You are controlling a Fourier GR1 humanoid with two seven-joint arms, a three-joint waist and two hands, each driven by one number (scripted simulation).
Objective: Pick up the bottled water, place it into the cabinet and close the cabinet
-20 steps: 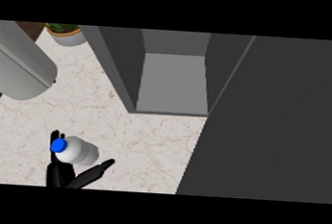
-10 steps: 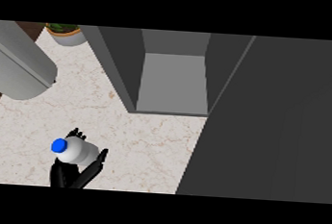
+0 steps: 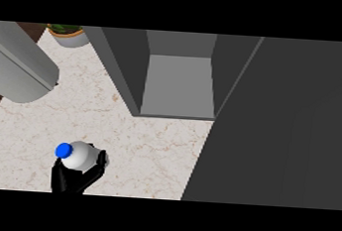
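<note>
Currently, left hand (image 3: 70, 179): curled round bottled water (image 3: 81, 157);
bottled water: blue cap up, apart from cabinet (image 3: 177, 83);
cabinet: door (image 3: 283, 134) open

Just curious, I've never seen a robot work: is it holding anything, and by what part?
Yes: the black hand holds the bottled water by its body, below the blue cap.

Only one hand on my feed right now: the left hand (image 3: 68, 180), poking up from the bottom edge over on the left side. Its fingers and thumb are curled round the side of the bottled water (image 3: 80, 157). A grey object (image 3: 15, 66) slants across the top-left corner, and I can't see the right hand anywhere.
</note>
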